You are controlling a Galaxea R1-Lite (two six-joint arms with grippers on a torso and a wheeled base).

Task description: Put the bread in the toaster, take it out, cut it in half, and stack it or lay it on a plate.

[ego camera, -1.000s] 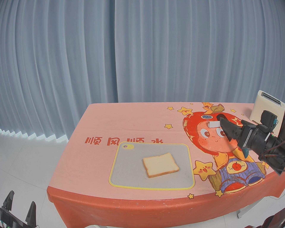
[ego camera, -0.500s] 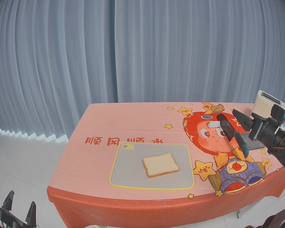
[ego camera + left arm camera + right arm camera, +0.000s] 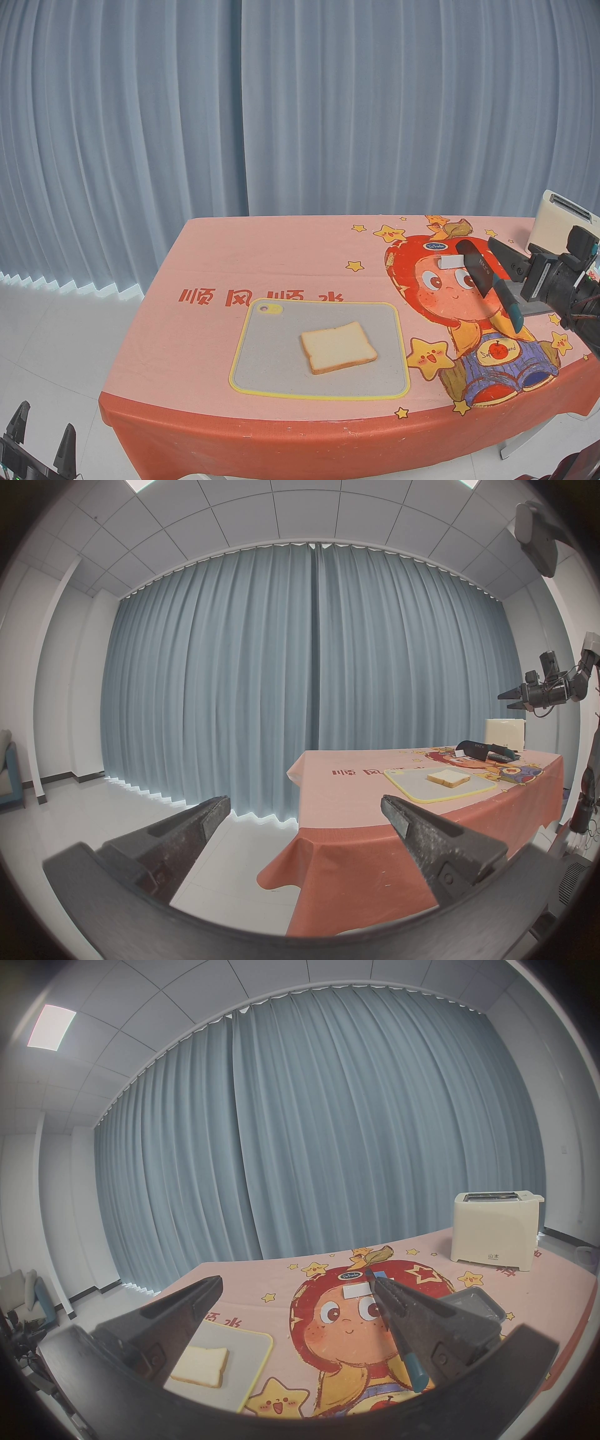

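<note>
One slice of bread (image 3: pixel 338 347) lies flat on the grey cutting board (image 3: pixel 269 362) in the middle of the counter (image 3: pixel 262 250), turned a bit askew to the board's edges. The right gripper (image 3: pixel 294 1279) hangs over the far right side, just in front of the white toaster (image 3: pixel 558 226), jaws wide apart with nothing in them. From there the bread is off to the robot's left and closer in, well apart. A black-bladed knife (image 3: pixel 478 269) with a teal handle lies near those jaws. The left gripper (image 3: pixel 45 417) is down low off the counter's near left corner, jaws apart too. The slice is close to square, so it has no real long axis. The right arm looks nearer, and the toaster's on its side.
</note>
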